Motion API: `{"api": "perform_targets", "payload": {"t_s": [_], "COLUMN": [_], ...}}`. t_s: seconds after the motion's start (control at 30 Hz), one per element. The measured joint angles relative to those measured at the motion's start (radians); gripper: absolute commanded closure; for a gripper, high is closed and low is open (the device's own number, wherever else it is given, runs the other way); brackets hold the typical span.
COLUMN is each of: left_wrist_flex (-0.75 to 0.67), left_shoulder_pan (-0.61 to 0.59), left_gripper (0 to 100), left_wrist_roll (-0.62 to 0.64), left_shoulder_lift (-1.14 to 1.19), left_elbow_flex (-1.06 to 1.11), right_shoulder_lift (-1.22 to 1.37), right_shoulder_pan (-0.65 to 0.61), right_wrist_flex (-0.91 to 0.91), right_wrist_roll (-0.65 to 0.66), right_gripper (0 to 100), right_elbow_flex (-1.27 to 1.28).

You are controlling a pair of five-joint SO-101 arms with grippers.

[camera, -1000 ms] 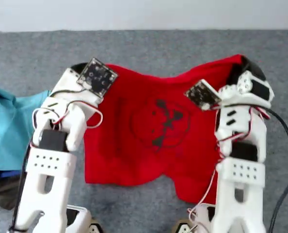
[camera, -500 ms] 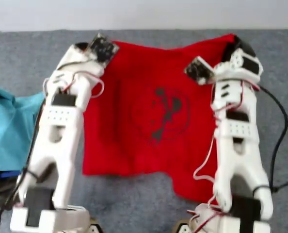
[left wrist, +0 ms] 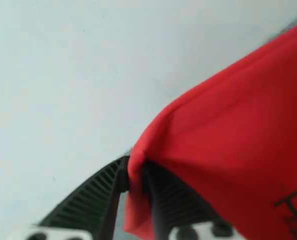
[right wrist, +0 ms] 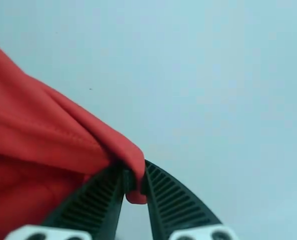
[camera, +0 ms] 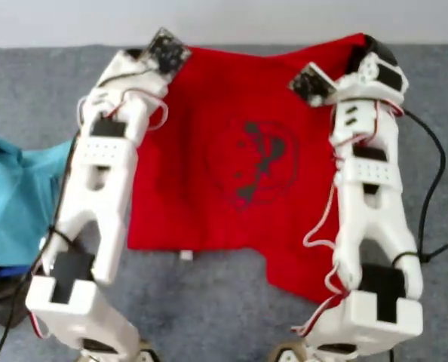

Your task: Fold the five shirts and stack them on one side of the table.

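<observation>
Jaws of left gripper (left wrist: pixel 136 172) clamped on one corner of red shirt (camera: pixel 239 166); right gripper (right wrist: pixel 133 175) pinches other corner. Over last second both arms stretched toward top of frame, dragging pinched edge up to top of grey table (camera: pixel 435 98). Cloth now flatter. Judgement: spreading nearly done, fold not begun. Shirt at frame centre, long axis roughly top-to-bottom, pinched edge uppermost; collar end unclear. Teal shirt (camera: pixel 13 196) at left edge.

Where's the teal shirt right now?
High view: the teal shirt lies on the table's left side, beside the left arm, left of the red shirt.
</observation>
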Motion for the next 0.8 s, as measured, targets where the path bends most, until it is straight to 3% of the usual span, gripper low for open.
{"api": "perform_targets", "payload": {"t_s": [0.17, 0.5, 0.8], "left_wrist_flex": [0.196, 0.612, 0.873], "left_shoulder_pan": [0.0, 0.0, 0.011], "left_gripper": [99, 99, 99], "left_wrist_roll": [-0.002, -0.008, -0.008], "left_shoulder_lift": [0.0, 0.0, 0.006], "left_elbow_flex": [0.0, 0.0, -0.006], "right_shoulder_lift": [-0.035, -0.29, -0.35], "right_shoulder_pan": [0.0, 0.003, 0.008], "right_wrist_flex": [0.218, 0.948, 1.484], "right_wrist_roll": [0.0, -0.063, -0.132], "right_gripper": [98.9, 98.7, 98.6], "right_elbow_flex": [0.003, 0.066, 0.066]}}
